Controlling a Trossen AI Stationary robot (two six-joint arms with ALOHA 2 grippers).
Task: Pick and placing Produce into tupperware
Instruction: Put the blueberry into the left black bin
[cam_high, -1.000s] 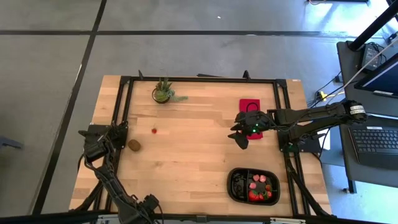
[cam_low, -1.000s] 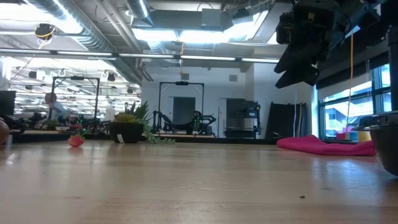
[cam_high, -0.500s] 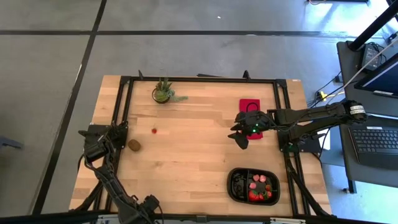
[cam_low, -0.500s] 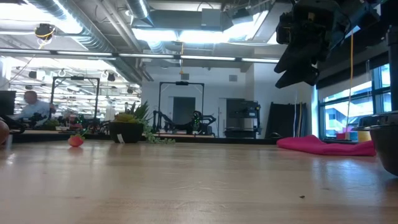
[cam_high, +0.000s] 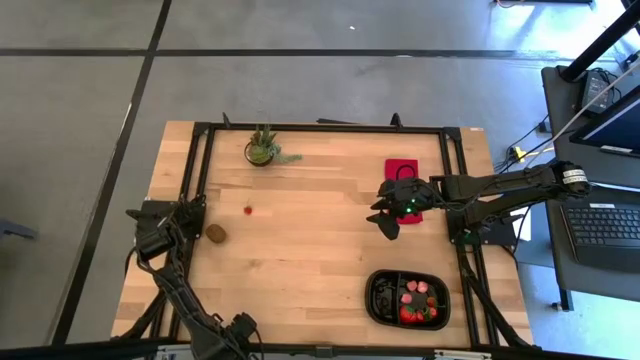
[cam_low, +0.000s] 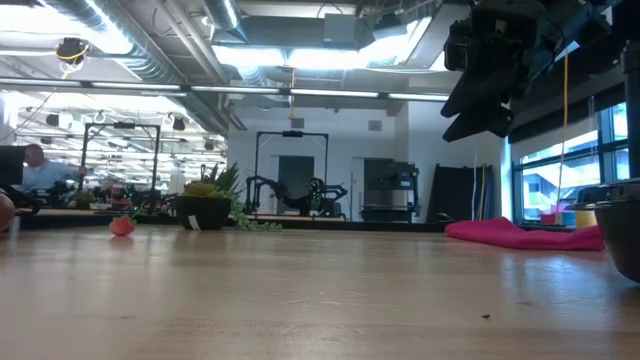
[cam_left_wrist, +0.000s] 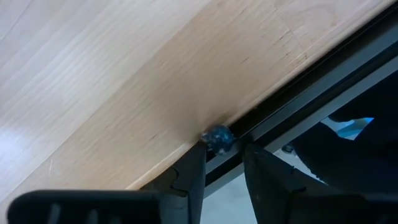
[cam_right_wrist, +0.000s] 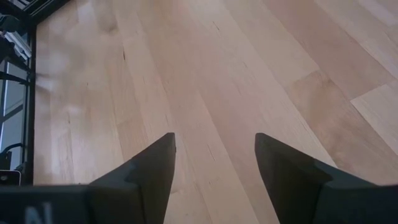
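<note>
A dark blue berry (cam_left_wrist: 217, 138) lies on the wood at the table's near edge, against the black frame rail (cam_left_wrist: 292, 102). My left gripper (cam_left_wrist: 222, 152) points down over it, and the berry sits at the gap between the narrowly parted fingertips. A brown kiwi (cam_high: 216, 233) and a red strawberry (cam_high: 248, 210) lie on the table farther back, behind it. The black tupperware (cam_high: 372, 297) at the near right holds several red pieces. My right gripper (cam_high: 390, 215) hangs open above the table near the red cloth (cam_high: 402, 168), with bare wood under it. My left gripper comes at the berry from above, pointing down. The berry rests on the wood close to one fingertip (cam_left_wrist: 198, 155), with a gap to the other. I cannot tell whether either finger touches it.
A potted green plant (cam_high: 262, 148) stands at the far left. Black frame rails run along the table's edges. Bare wood lies between the strawberry and the tupperware. A laptop (cam_high: 610, 225) sits beyond the table's right edge.
</note>
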